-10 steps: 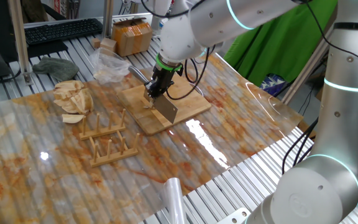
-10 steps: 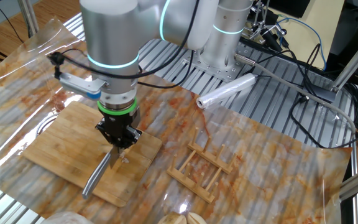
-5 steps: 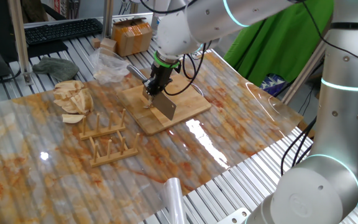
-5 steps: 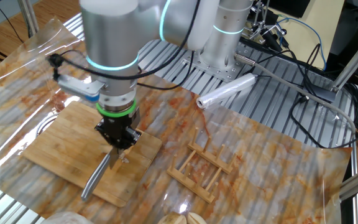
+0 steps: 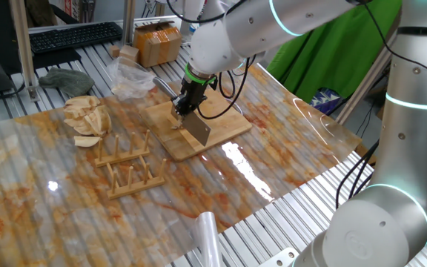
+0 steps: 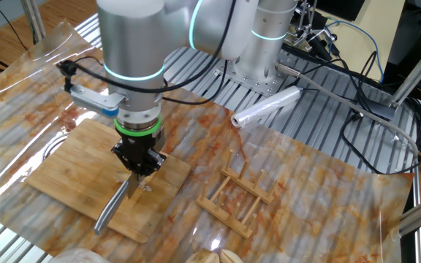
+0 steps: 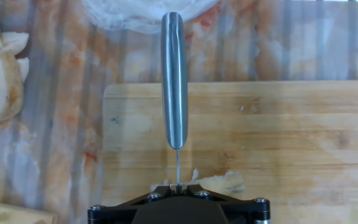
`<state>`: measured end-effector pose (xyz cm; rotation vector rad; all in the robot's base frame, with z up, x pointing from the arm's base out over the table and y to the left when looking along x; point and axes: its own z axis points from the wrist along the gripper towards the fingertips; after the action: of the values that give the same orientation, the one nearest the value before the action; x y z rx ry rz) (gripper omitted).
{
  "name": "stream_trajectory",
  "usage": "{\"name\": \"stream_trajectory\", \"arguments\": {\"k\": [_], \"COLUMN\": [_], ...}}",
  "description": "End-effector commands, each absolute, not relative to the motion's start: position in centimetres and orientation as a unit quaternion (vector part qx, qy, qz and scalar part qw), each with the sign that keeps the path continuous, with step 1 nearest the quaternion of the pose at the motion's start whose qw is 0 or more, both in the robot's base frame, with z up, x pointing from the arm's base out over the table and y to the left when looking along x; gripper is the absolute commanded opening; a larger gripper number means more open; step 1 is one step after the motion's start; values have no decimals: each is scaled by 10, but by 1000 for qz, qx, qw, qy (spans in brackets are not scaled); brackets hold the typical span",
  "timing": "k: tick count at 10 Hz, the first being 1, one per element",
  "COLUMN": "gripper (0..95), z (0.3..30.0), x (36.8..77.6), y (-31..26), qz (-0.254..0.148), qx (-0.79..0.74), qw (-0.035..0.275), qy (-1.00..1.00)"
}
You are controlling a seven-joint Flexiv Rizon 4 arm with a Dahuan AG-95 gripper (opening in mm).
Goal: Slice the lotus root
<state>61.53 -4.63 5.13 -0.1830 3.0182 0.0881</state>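
a: hand view first: where is the lotus root (image 7: 227,182)?

b: on the cutting board (image 7: 303,137), left of its middle, just beside the cleaver (image 7: 174,81) blade's thin edge.

a: and the gripper (image 6: 140,166)?

b: pointing down over the board, jaws clamped on the cleaver's spine; the steel handle sticks out past the board's edge.

a: anything else near the board?

b: a heap of pale wedges (image 5: 86,116) and a wooden rack (image 5: 128,169), both off the board.
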Motion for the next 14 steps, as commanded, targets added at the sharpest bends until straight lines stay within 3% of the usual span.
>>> {"name": "stream_trajectory", "arguments": {"k": [1, 14], "gripper": [0, 0], "z": [52, 57], "x": [618, 601], "y": [-47, -45], "qz": [30, 25], "qx": [-60, -60], "qw": [59, 52], "qy": [996, 997]}}
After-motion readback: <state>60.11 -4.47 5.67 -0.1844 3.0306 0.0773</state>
